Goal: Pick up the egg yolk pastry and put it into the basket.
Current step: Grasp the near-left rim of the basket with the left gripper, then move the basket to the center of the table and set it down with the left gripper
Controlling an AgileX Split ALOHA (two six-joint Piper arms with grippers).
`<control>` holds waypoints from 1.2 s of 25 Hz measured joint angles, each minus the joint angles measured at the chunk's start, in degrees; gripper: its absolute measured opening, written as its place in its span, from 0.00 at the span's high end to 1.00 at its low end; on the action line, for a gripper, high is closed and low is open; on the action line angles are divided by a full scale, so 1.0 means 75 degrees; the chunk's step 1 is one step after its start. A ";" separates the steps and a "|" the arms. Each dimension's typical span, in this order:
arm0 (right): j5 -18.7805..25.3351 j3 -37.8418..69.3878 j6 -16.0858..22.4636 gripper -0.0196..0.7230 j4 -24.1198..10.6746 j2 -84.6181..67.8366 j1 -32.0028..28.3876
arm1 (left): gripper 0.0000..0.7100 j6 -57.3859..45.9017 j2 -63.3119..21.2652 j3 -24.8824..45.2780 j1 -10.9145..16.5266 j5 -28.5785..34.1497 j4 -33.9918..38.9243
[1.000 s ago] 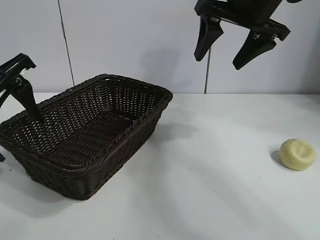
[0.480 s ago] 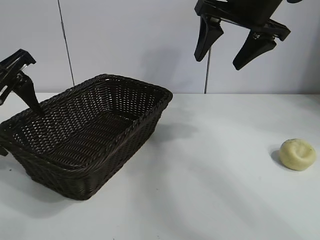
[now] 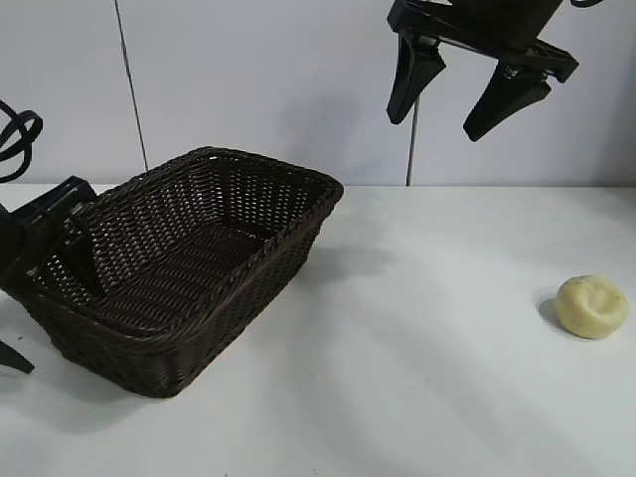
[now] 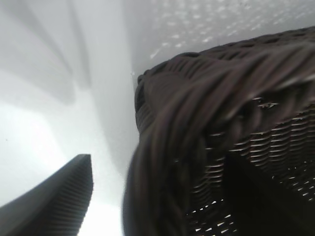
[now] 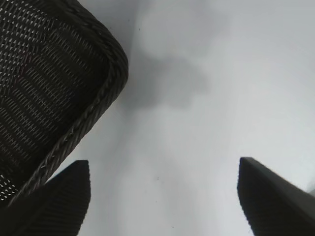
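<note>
Change: over the last second the left gripper (image 3: 40, 268) has dropped from beside the basket's left end to straddle its rim, 1 finger inside, 1 outside; the right gripper (image 3: 475, 94) has hardly moved.
Meaning: the left arm looks set to steady or shift the basket (image 3: 238, 273), not to fetch the pastry; the pickup has not begun.
Left pincer: spread, with the braided rim between the fingers, not yet pinched as far as the wrist view shows.
Right pincer: spread wide, empty, high above the table (image 3: 417, 378), between basket and pastry.
Pastry: the egg yolk pastry (image 3: 591, 306) lies alone on the table at the far right, well apart from the basket and clear of both grippers.
Pastry look: pale yellow, matte, rounded dome with a dented top, soft-looking.
Basket look: dark brown woven wicker, rectangular, sloping sides, thick braided rim, nothing inside.
Table: smooth, white.
</note>
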 joint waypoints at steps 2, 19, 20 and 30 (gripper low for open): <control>0.0031 0.0000 0.0000 0.18 0.0000 0.0000 0.0000 | 0.80 -0.0054 0.0000 0.0000 0.0000 -0.0017 -0.0006; 0.0163 0.0000 0.0000 0.18 0.0000 0.0000 0.0000 | 0.85 0.1054 -0.0184 -0.1049 0.0152 0.1478 -0.0356; 0.0163 0.0000 0.0000 0.18 0.0000 0.0000 0.0000 | 0.85 0.1316 -0.0184 -0.1151 0.0213 0.1577 -0.0437; 0.0171 0.0000 0.0000 0.18 0.0000 0.0000 0.0000 | 0.85 0.4010 0.0347 -0.2754 0.0649 0.3385 -0.0463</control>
